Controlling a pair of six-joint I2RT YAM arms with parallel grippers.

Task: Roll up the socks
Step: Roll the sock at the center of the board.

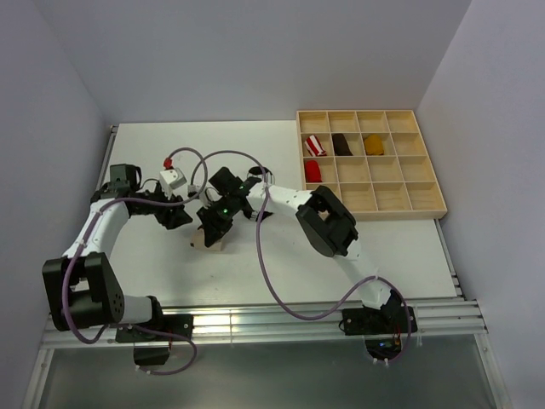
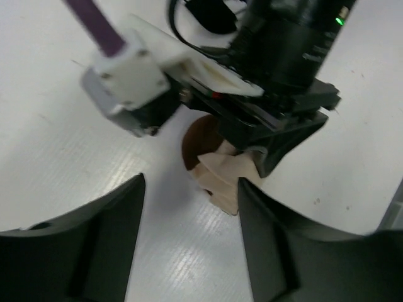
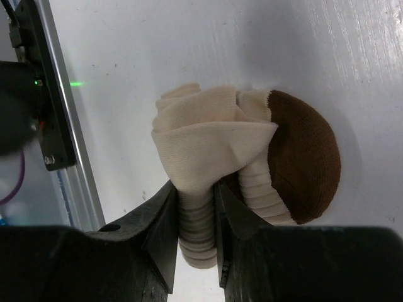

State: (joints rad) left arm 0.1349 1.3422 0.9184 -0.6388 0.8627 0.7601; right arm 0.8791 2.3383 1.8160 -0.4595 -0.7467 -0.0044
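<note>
A cream sock [image 3: 214, 138] with a brown toe [image 3: 305, 163] lies bunched and folded on the white table. My right gripper [image 3: 195, 220] is shut on its ribbed cream band, the fabric squeezed between both fingers. In the top view the sock [image 1: 210, 242] peeks out under the right gripper [image 1: 215, 228] left of the table's middle. My left gripper [image 2: 189, 204] stands open just beside it, nothing between its fingers. Its right finger [image 2: 264, 226] is close to the sock's [image 2: 220, 176] edge. Other socks show too.
A wooden compartment tray [image 1: 392, 198] stands at the back right. It holds a red-and-white striped bundle [image 1: 316, 143], a red one [image 1: 312, 170], a dark brown one [image 1: 341, 143] and a mustard one [image 1: 374, 143]. Purple cables [image 1: 264, 281] loop over the table. A metal rail [image 1: 255, 317] runs along the near edge.
</note>
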